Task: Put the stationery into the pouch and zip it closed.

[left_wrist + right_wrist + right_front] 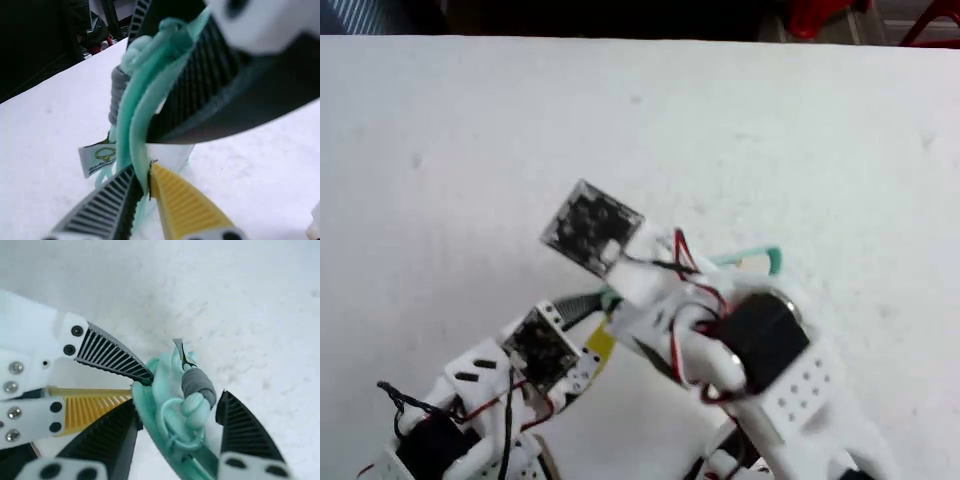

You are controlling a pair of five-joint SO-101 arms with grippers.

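The teal pouch (752, 257) lies on the white table (470, 150), mostly under the arms. My left gripper (144, 172) is shut on the pouch's edge (134, 135), pinched between a grey finger (107, 205) and a yellow one (185, 205). The same grip shows in the high view, left gripper (605, 318). My right gripper (180, 404) holds the bunched teal pouch, its black fingers (107, 440) either side of the zipper pull (182, 415), a teal cord loop with a grey bead (198, 384). The bunch looks squeezed between the fingers. The pouch's inside is hidden.
A white label (97, 159) hangs from the pouch near the left gripper. The right arm (765, 350) crosses over the pouch in the high view. Bare white table stretches to the far edge (640, 40), with dark room and red furniture (825, 15) behind it.
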